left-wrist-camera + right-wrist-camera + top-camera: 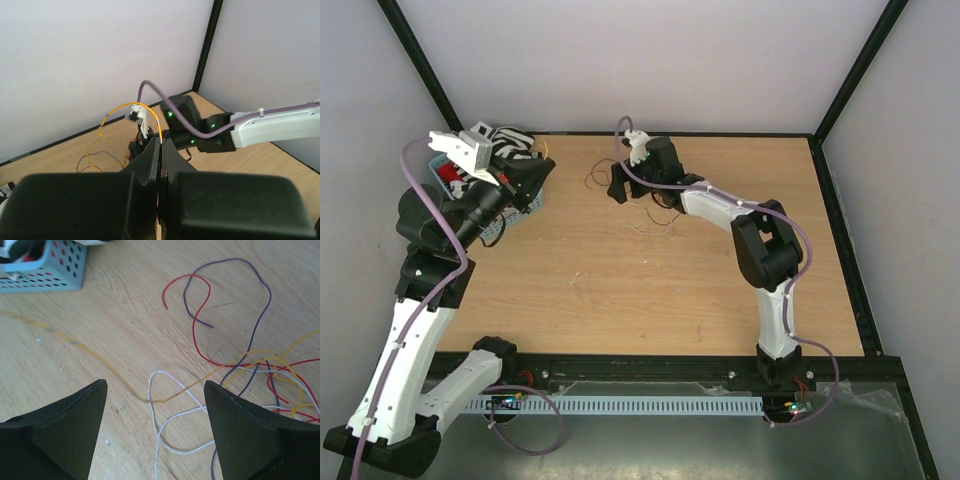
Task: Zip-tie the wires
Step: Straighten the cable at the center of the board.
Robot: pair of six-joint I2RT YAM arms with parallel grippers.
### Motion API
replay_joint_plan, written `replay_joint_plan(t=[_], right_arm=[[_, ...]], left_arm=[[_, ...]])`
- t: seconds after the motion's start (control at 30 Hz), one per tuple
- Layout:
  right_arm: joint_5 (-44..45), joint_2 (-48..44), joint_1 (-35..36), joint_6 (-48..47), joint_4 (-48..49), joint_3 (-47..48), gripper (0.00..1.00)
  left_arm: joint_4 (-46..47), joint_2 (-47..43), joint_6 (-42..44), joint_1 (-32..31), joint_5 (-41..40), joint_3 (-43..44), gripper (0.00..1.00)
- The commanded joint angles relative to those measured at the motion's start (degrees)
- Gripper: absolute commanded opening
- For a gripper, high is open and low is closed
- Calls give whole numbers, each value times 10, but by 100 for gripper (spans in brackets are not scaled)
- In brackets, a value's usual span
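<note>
While wires (240, 365) lie loose on worktop (100, 315), nothing tied yet, zip tie not seen — left claw (161, 142) shut, seems pinching 1 orange strand (135, 103); right claw (155, 384) wide open, empty.

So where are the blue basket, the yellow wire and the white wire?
blue basket (50, 271): right wrist view, on its side wall with the holes.
yellow wire (132, 103): left wrist view, on the top of its arch.
white wire (161, 372): right wrist view, on the top of its loop.
</note>
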Motion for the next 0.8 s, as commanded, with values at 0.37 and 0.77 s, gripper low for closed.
replay_joint_plan(t=[0.37,0.77], right_arm=[[49,77,11,-19,45,77,14],[187,-1,11,-122,-50,212,0]], left_arm=[[-53,-39,3,1,-6,58,0],[-113,-55,27,1,-56,54,0]])
